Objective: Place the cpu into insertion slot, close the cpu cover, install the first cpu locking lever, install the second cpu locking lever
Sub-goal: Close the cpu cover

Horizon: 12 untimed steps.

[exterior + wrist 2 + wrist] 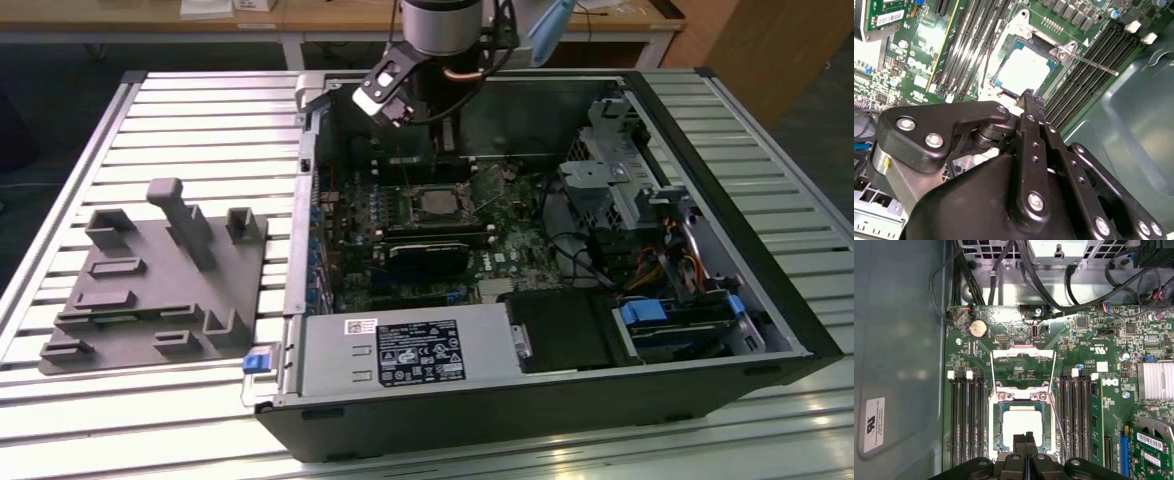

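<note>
Cpu, small flat silvery square chip point(1023, 421), sits seated in the motherboard socket point(995, 440) straight below the black gripper point(1025, 439), which is closed on nothing and hovers over the chip's edge farthest from the raised thin grey metal cpu cover point(1023, 354).

I see the computer case point(534, 410) lying open on the slatted table point(200, 110), with a fixture plate point(154, 290) beside it on the exterior view's left. Inside the case the motherboard point(961, 357) lies flat. The cpu point(1023, 424) sits in its socket between two banks of memory slots point(966, 415). The cpu cover point(1023, 354) stands open just beyond the socket. The gripper point(1025, 440) hangs over the cpu's edge.
</note>
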Each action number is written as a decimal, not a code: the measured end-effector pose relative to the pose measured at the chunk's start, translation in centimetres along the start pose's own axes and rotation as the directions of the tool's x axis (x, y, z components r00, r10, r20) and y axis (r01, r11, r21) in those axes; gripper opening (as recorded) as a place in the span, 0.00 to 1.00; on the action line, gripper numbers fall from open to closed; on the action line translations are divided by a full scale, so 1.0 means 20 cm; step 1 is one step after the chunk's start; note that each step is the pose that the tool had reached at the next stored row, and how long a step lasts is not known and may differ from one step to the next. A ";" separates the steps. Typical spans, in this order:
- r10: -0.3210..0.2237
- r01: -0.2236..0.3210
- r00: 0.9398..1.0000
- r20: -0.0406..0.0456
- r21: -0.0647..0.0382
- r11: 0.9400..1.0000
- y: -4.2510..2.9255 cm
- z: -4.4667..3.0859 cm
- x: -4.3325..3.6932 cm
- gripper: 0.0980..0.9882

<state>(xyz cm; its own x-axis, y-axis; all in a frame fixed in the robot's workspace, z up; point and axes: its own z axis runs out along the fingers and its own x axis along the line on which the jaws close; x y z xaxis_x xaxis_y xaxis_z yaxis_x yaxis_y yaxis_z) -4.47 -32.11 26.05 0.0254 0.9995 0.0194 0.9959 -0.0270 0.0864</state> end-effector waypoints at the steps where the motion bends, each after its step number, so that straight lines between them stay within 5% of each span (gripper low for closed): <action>1: 0.000 0.000 1.000 0.000 0.000 1.000 0.007 0.001 0.000 0.01; 12: 0.000 0.000 1.000 0.000 0.000 1.000 0.130 0.012 0.003 0.01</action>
<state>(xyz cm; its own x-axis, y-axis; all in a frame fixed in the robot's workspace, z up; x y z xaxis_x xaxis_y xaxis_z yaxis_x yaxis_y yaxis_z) -1.85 -32.11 26.05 0.0257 0.9995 0.0195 0.9959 -0.0273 0.0865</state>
